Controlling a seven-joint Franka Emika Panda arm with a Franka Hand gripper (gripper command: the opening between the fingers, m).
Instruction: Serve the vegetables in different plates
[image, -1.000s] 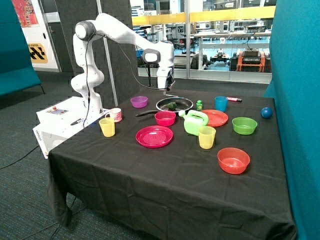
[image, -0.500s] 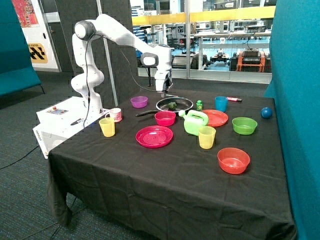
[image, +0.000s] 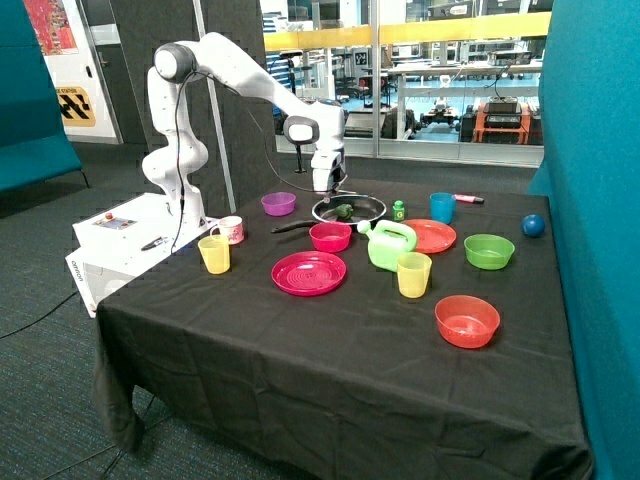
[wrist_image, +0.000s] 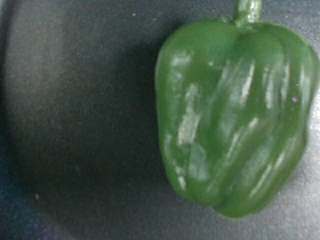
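Note:
A dark green toy pepper lies in the black frying pan at the back of the table. In the wrist view the pepper fills much of the picture's right half, lying on the pan's dark floor with its stem at the edge. My gripper is low over the pan's rim on the purple-bowl side, right beside the pepper. The magenta ridged plate lies in front of the pink bowl. The orange-red plate lies behind the green watering can. Both plates hold nothing.
Near the pan stand a pink bowl, a purple bowl, a green watering can, a small green bottle and a blue cup. Two yellow cups, a green bowl, a red bowl and a blue ball stand further off.
The arm has lowered the gripper from above the pan down to the pan's rim, close to the pepper. Nothing on the table has moved.

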